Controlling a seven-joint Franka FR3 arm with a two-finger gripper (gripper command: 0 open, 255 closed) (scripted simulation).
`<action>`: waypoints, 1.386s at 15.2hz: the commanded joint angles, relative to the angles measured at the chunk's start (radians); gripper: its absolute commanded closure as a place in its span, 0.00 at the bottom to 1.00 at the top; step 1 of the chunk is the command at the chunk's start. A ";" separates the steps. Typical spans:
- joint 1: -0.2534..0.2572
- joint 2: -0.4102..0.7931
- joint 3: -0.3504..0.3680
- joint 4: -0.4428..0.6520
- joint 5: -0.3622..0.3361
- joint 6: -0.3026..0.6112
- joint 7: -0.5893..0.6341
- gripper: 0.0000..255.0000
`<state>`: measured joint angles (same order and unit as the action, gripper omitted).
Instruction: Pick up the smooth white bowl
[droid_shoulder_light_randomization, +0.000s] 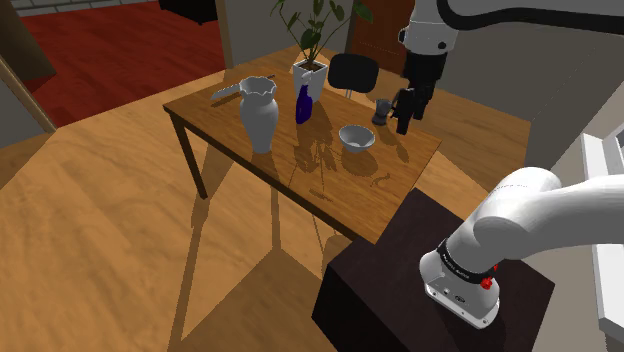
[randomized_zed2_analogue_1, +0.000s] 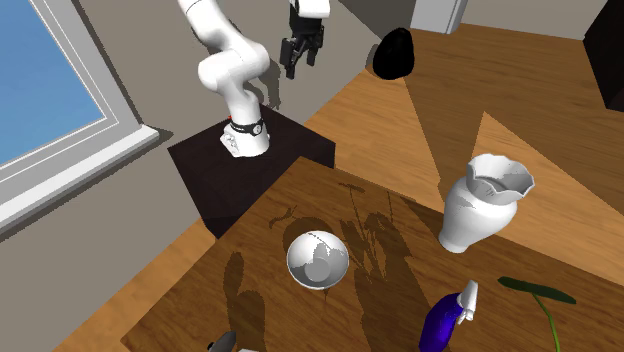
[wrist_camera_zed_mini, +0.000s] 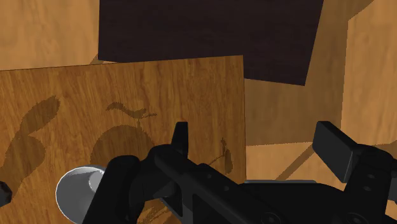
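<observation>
A smooth white bowl (droid_shoulder_light_randomization: 357, 137) stands upright on the wooden table (droid_shoulder_light_randomization: 400, 175), toward the stand's side. The second exterior view shows its hollow (randomized_zed2_analogue_1: 318, 261) from above. My black gripper (droid_shoulder_light_randomization: 405, 112) hangs well above the table, to the right of the bowl in the shoulder view, fingers pointing down. It also shows high over the stand's side of the table (randomized_zed2_analogue_1: 298, 60). In the wrist view the gripper (wrist_camera_zed_mini: 254, 140) is open with nothing between its fingers (wrist_camera_zed_mini: 181, 137), and the bowl (wrist_camera_zed_mini: 76, 189) lies off to the side, partly hidden by the hand.
On the table stand a tall white vase (droid_shoulder_light_randomization: 258, 112), a blue spray bottle (droid_shoulder_light_randomization: 304, 103), a potted plant (droid_shoulder_light_randomization: 311, 72) and a small dark cup (droid_shoulder_light_randomization: 381, 111). A black chair (droid_shoulder_light_randomization: 353, 71) sits behind. The dark stand (droid_shoulder_light_randomization: 400, 270) adjoins the table's near edge.
</observation>
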<state>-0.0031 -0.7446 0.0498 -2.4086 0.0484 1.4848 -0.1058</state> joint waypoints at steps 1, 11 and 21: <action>0.000 0.000 0.000 0.000 0.000 0.000 0.000 0.00; -0.054 0.237 -0.063 -0.067 -0.043 0.373 -0.047 0.00; -0.095 0.570 -0.125 0.010 -0.043 0.697 -0.099 0.00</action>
<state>-0.0932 -0.2065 -0.0684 -2.4086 0.0041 2.1509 -0.1970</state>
